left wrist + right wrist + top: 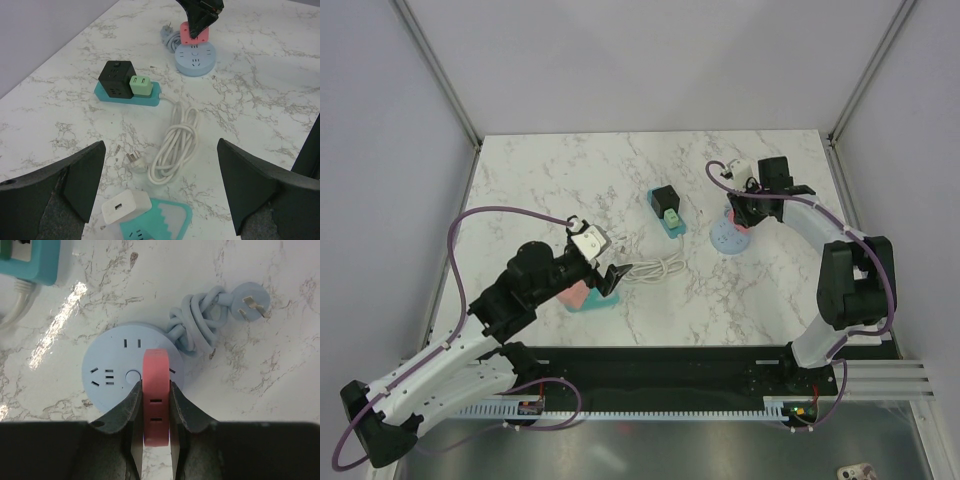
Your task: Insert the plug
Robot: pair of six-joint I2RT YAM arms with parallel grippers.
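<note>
A red plug [156, 372] is clamped between the fingers of my right gripper [156, 385], which is shut on it. It stands on edge over the right half of a round light-blue socket [107, 370], and whether its pins are in I cannot tell. From above, the right gripper [740, 203] hangs over the same round socket [728, 240]. My left gripper [160, 145] is open and holds nothing. It hovers above a white charger [125, 210] plugged into a teal strip [172, 220].
A coiled white cable [175, 142] with its loose plug [134, 162] lies under the left gripper. Another teal strip [156, 97] carries a black cube [116, 80] and a green adapter [141, 86]. The round socket's blue cord [197, 325] lies coiled at its far right.
</note>
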